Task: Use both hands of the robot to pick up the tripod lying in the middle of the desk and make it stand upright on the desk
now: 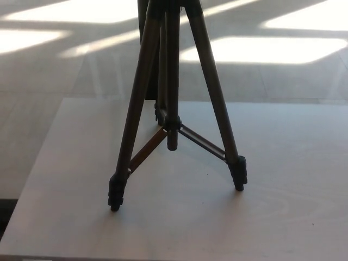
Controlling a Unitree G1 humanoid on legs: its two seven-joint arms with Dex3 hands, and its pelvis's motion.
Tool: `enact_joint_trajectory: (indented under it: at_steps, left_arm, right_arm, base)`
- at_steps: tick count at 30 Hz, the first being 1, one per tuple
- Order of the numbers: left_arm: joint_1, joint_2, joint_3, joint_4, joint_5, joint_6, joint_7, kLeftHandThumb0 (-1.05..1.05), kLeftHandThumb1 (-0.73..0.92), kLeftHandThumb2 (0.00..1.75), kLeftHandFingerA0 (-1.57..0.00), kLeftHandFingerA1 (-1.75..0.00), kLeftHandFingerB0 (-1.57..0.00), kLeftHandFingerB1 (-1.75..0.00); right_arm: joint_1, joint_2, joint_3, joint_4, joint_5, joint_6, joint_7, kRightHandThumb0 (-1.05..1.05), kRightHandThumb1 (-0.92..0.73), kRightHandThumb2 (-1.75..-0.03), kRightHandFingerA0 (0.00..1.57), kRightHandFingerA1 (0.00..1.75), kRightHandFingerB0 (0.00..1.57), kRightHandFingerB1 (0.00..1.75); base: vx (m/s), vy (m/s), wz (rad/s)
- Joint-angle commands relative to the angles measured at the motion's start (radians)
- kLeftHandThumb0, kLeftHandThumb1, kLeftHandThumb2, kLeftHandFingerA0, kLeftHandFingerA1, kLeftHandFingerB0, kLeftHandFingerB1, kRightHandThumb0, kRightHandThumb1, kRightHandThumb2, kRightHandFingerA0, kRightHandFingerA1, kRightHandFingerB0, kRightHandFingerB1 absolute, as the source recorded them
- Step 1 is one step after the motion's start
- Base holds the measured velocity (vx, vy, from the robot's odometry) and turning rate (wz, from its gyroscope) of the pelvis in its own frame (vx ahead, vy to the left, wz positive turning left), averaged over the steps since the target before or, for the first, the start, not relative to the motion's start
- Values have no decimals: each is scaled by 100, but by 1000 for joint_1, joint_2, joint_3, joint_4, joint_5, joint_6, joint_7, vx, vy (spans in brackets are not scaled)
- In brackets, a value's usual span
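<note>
on pale wooden desk (283, 217), mid-frame: dark brown metal tripod with black rubber feet (172, 117) stands upright, long axis vertical, head cropped at top edge. we see two front feet planted wide apart, third leg behind. neither robot hand in view, so finger state and nearer arm cannot be told. we judge task complete. no brand or writing legible.
</note>
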Motion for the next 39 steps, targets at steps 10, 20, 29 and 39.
enact_joint_trajectory:
  at_steps: [10,20,29,39]
  left_arm:
    - [70,81,550,744,-318,-218,223,-79,92,65,0,-42,0,-41]
    - [143,63,512,744,-315,-196,102,-75,86,66,0,-74,0,-52]
    - [159,118,494,852,-312,-232,150,-54,71,124,-3,-65,0,-64]
    - [158,137,444,897,-390,-271,123,-54,70,123,-8,-69,0,-64]
  right_arm:
    - [28,293,-543,458,285,-184,-288,-82,-66,-99,0,28,0,9]
    - [26,351,-582,566,346,-300,-164,-75,-54,-87,0,23,0,13]
    - [100,310,-492,741,315,-367,-65,-88,-65,-97,0,27,0,17]
    - [150,300,-384,729,394,-313,-51,-92,-71,-105,0,22,10,9]
  base:
    - [0,0,0]
    - [0,0,0]
    - [0,0,0]
    - [0,0,0]
